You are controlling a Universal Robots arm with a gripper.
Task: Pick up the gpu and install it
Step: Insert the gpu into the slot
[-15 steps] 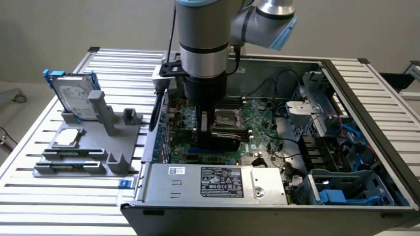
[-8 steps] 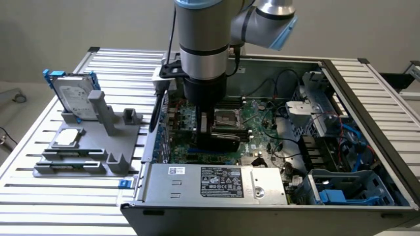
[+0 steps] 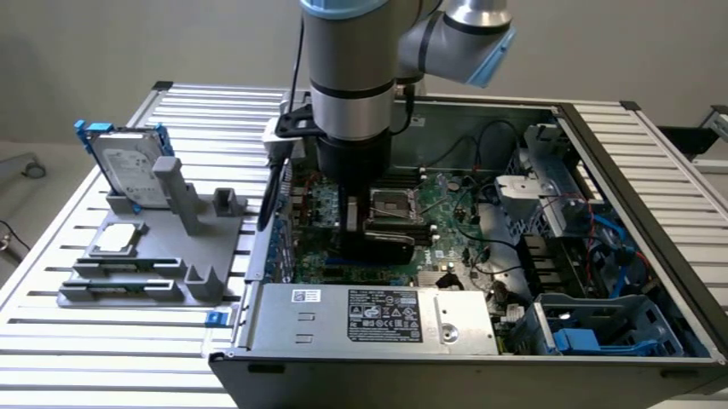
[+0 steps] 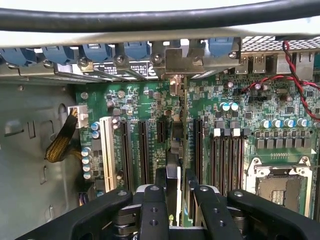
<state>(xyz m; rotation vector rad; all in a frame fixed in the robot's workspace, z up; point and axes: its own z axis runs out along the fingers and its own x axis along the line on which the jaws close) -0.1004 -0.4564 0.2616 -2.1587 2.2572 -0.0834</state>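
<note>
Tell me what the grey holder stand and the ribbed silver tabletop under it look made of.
Grey holder stand: probably plastic, matte, uniform grey with blocky shapes. Ribbed silver tabletop: likely aluminium, satin sheen, long parallel grooves.

Arm (image 3: 353,77) vertical, hand (image 4: 175,175) down, clamped on gpu (image 4: 172,145)

hard drive (image 3: 128,164) upright in grey rack (image 3: 159,260), beside open case (image 3: 455,379).
</note>
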